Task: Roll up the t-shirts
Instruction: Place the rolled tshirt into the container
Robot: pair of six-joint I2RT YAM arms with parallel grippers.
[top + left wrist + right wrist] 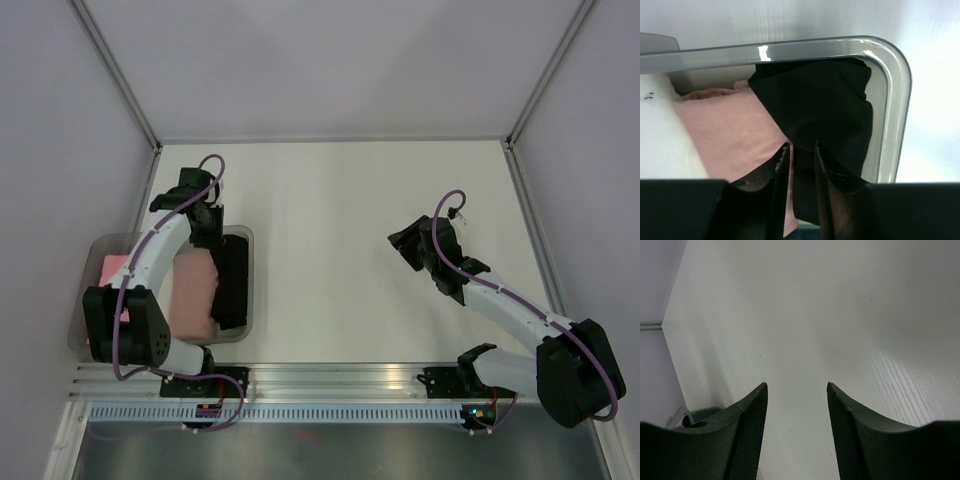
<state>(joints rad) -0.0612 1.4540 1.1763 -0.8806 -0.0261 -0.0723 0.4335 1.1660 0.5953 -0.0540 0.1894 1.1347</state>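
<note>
Lab test cell, aluminium-framed walls [60, 120], white table [340, 220]

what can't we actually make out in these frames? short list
- Left wrist: left gripper fingers sit narrowly apart at the black t-shirt. Whether cloth is pinched is unclear, dark on dark.
- Top: left arm covers much of the tub. The bright pink t-shirt shows only a corner.
- Left wrist: white cloth is cut by the frame edge, type unknown.
- Right wrist: right gripper is open. Mostly table in frame, no shirts.
</note>
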